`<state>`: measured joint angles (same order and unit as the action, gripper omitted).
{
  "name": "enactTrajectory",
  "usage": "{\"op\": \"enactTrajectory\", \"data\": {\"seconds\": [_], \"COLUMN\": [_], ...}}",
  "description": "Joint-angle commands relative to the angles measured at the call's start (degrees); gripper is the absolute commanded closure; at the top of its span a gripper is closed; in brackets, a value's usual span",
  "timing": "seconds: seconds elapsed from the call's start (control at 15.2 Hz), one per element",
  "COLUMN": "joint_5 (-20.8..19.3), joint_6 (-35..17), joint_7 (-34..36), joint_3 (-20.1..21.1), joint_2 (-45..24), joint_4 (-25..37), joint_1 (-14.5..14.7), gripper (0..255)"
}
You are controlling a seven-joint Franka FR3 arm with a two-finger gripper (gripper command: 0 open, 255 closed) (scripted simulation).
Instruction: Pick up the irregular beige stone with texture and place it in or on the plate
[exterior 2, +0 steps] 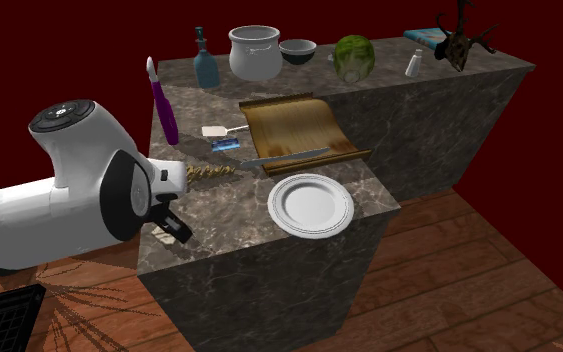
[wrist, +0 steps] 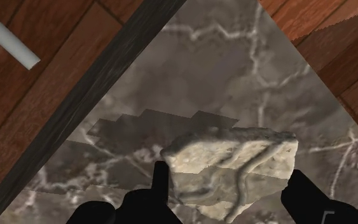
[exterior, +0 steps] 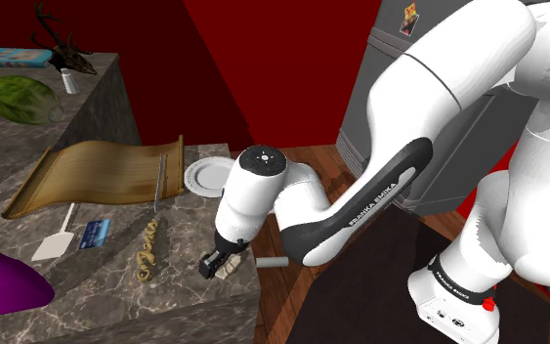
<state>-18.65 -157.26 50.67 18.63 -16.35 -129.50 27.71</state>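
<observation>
Arm (exterior: pixel 458 88): glossy white rounded links. Joint band (exterior: pixel 360 210): dark grey, lettered FRANKA EMIKA in white. End cap (exterior: pixel 263 160): round, dark grey, small white marks. Base collar (exterior: pixel 455 277): black, lettered; 1 red mark (exterior: pixel 487 304) below. Gripper (wrist: pixel 228 178): black, 2 fingers.

Rough beige stone (wrist: pixel 234 162) at counter (exterior 2: pixel 229 215) corner; white plate (exterior 2: pixel 311 205) flat, apart.
</observation>
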Motion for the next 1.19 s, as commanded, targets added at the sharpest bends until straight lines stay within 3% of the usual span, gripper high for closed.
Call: {"op": "enactTrajectory", "data": {"seconds": [0.0, 1.12], "joint_5": [1.0, 10.3], "joint_6": [0.9, 11.1], "joint_7": [-0.8, -9.3], "joint_3": [0.6, 3.6], "joint_2": [1.1, 9.7], "joint_4": [-0.1, 2.5], "joint_1": [-0.5, -3.7], "gripper": [255, 255]}}
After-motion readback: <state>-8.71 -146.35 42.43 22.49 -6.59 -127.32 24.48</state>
